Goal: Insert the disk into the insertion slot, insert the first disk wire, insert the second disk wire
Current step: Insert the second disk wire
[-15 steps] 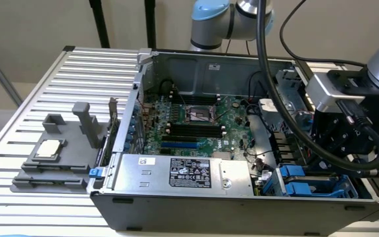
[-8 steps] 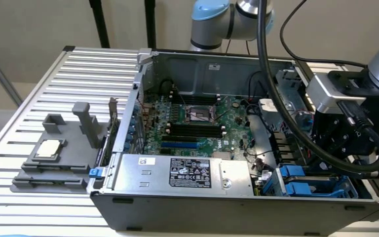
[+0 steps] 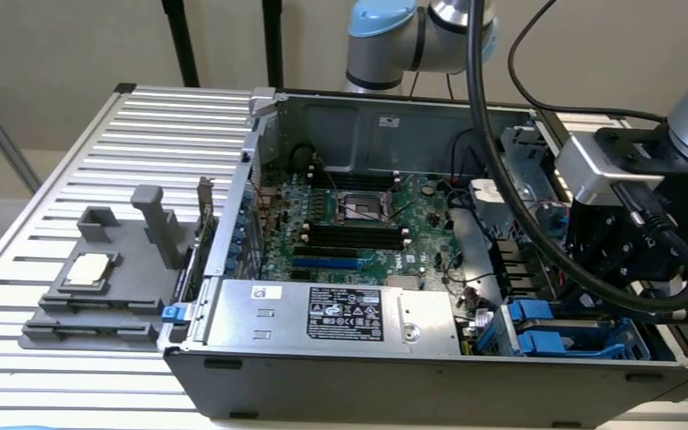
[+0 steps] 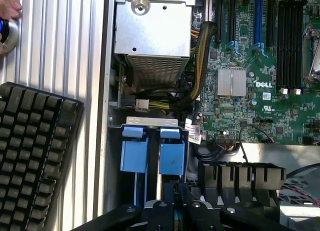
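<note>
Just beyond our gripper [image 4: 176, 203], its jaws nearly closed, the blue-railed slot [image 4: 152, 156].

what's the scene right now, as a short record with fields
workspace: open computer case lying on a slatted metal table
arm: claw lowered over the insertion slot, at the corner on the exterior view's right
slot: blue rails and tabs showing
power supply: silver box with a black-and-white label, beside the slot
motherboard: green board in the case's middle
outside case: grey fixture on the table, black keyboard, a person's fingers on a button
</note>
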### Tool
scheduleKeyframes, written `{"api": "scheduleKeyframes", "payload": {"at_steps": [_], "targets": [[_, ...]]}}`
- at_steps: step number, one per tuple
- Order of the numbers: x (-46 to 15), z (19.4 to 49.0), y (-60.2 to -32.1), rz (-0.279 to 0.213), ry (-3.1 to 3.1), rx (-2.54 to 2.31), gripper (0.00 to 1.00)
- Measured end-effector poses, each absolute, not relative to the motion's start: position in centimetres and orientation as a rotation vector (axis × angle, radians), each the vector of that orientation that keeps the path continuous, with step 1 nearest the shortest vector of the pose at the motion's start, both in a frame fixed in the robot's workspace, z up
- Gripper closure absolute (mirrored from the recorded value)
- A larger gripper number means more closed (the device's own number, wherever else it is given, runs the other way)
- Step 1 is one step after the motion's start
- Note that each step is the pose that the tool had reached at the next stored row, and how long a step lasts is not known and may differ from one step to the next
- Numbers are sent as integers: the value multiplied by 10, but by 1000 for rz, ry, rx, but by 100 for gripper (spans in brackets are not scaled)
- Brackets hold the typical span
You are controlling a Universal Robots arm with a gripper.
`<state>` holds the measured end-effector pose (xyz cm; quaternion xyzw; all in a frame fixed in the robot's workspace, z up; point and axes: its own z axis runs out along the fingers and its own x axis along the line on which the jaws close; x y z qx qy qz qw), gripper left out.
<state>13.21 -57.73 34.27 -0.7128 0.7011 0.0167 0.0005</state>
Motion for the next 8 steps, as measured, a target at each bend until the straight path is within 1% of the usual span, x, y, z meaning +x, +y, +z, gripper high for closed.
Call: {"api": "scheduleKeyframes", "payload": {"at_steps": [8], "targets": [[132,343,-573,53,2201,-2239,84]]}}
